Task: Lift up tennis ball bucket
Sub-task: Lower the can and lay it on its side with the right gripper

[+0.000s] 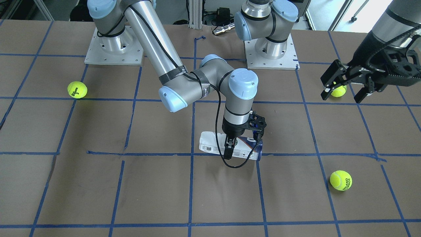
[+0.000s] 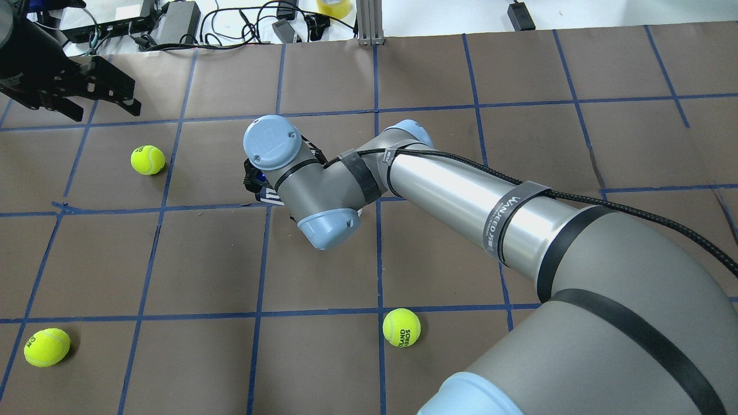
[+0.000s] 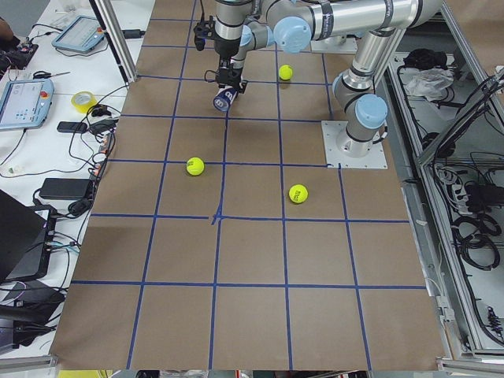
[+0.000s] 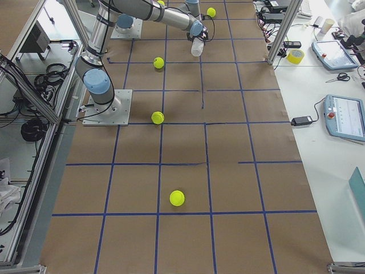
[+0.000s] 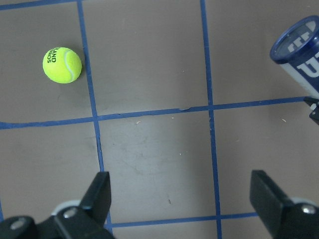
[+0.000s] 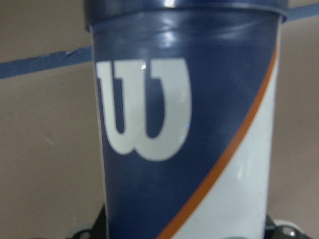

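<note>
Closest to my right wrist lens, the tennis ball bucket [image 6: 199,149] fills almost the whole view, with the navy label and white W facing me and the dark blue rim at the top edge.

Item 1, position. The front view shows the bucket lying on its side near the middle of the bench [image 1: 98,191]. Its blue rim points toward my left side and its white end toward my right.

Item 2, grip. My right pincer [image 1: 232,141] comes straight down across the bucket at about mid-length. 1 finger [image 1: 230,146] shows on the near face and the other is hidden behind. I judge the pincer clamped on the bucket. The overhead view confirms nothing, since my right arm [image 2: 461,202] covers the spot.

Item 3, lift. The bucket sits just off the bench. I judge the reach and grasp done and the bucket raised just off the bench.

Item 4. My left pincer [image 1: 343,95] hangs well off to the side above the bench, fingers spread wide, holding nothing.

Item 5. 5 tennis balls [image 1: 77,90] lie loose on the bench, all well apart from the bucket. None appears to obstruct a straight raise.
</note>
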Controlling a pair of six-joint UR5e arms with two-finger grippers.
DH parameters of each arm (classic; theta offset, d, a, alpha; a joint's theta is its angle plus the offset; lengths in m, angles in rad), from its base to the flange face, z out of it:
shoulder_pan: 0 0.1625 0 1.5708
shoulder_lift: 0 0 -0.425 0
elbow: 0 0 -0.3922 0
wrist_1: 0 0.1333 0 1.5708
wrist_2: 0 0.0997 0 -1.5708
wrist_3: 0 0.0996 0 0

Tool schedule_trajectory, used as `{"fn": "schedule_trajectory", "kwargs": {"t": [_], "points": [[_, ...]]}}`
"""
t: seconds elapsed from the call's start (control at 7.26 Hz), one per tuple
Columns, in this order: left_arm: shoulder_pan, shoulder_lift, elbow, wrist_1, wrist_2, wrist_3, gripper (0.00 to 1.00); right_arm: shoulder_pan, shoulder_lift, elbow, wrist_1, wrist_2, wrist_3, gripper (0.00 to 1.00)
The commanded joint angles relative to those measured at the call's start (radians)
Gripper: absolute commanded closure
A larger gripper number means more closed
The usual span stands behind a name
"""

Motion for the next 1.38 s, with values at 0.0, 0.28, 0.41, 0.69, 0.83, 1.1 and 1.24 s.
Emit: {"fn": "schedule_trajectory", "kwargs": {"t": [0.0, 0.28, 0.41, 0.69, 0.83, 1.1, 1.24], "points": [[0.001, 0.0, -0.002, 0.004, 0.0, 0.0, 0.0, 0.006, 0.005, 0.001, -0.073, -0.032, -0.159, 0.18], [0.001, 0.0, 0.0, 0.004, -0.002, 0.0, 0.0, 0.003, 0.025, 0.004, -0.08, -0.037, -0.166, 0.17], [0.0, 0.0, -0.002, 0.004, -0.002, 0.0, 0.0, -0.002, 0.04, 0.003, -0.084, -0.045, -0.16, 0.17], [0.001, -0.001, -0.003, 0.004, -0.002, 0.0, 0.0, -0.002, 0.042, 0.0, -0.083, -0.071, -0.147, 0.11], [0.001, -0.006, -0.003, -0.005, -0.003, -0.001, 0.0, -0.002, 0.045, 0.0, -0.08, -0.071, -0.091, 0.0], [0.0, -0.011, -0.005, -0.003, -0.012, -0.001, 0.0, -0.002, 0.037, 0.0, -0.071, -0.071, -0.063, 0.0], [-0.003, -0.017, -0.005, 0.006, -0.011, -0.009, 0.0, -0.002, 0.019, -0.002, -0.067, -0.068, -0.061, 0.0]]}}
